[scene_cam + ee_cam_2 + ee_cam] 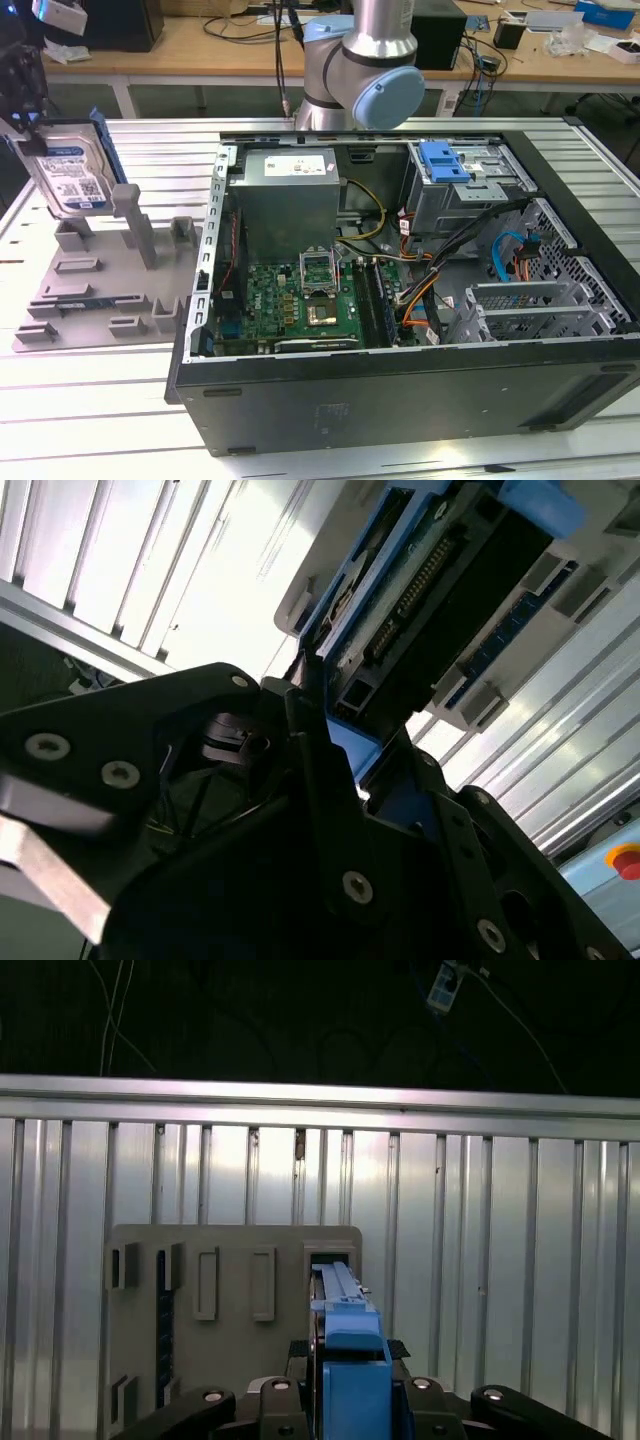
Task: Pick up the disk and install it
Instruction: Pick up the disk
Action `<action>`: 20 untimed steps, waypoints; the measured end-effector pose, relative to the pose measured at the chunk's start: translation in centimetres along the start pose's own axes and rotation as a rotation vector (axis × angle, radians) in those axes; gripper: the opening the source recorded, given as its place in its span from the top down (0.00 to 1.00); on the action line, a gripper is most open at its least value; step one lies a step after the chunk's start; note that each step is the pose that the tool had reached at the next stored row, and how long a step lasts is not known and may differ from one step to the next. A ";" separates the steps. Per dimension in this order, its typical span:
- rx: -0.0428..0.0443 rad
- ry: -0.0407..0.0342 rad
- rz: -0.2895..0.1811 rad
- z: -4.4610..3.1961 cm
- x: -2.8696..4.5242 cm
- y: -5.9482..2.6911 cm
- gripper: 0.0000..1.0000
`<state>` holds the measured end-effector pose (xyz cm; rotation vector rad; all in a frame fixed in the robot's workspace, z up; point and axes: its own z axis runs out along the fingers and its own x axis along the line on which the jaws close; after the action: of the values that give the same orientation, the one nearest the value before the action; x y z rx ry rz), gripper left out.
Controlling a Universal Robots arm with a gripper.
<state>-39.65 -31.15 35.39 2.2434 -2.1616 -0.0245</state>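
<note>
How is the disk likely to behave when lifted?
The disk is metal-bodied, so probably rigid and heavy for its size. The gripper clamps its smooth plastic carrier, so it might slip. Held on edge above the grey stand, it could tip if nudged.

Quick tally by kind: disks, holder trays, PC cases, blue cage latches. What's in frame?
disk: 1, clamped in the gripper
grey holder tray: 1
open PC case: 1
blue latch piece on the drive cage: 1
Total: 4
</note>
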 end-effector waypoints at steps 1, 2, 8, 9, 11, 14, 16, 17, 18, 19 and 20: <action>0.0001 0.0003 0.000 -0.94 0.00 0.02 0.63; 0.0001 0.0005 0.000 -1.28 0.00 0.02 0.63; -0.0001 0.0034 0.000 -2.72 -0.02 0.06 0.63; -0.0001 0.0039 0.000 -2.93 -0.02 0.06 0.63; -0.0001 0.0045 0.000 -3.37 -0.02 0.04 0.63; -0.0002 0.0052 0.000 -4.10 -0.01 -0.08 0.63; -0.0001 0.0059 0.000 -4.61 0.00 -0.17 0.63; -0.0002 0.0063 0.000 -4.83 0.00 -0.21 0.63; -0.0002 0.0067 0.000 -5.10 0.00 -0.25 0.63; -0.0002 0.0074 0.000 -5.44 0.01 -0.29 0.63; -0.0003 0.0078 0.000 -5.70 0.01 -0.32 0.63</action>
<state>-39.16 -31.10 41.08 2.2393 -2.1579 -0.0160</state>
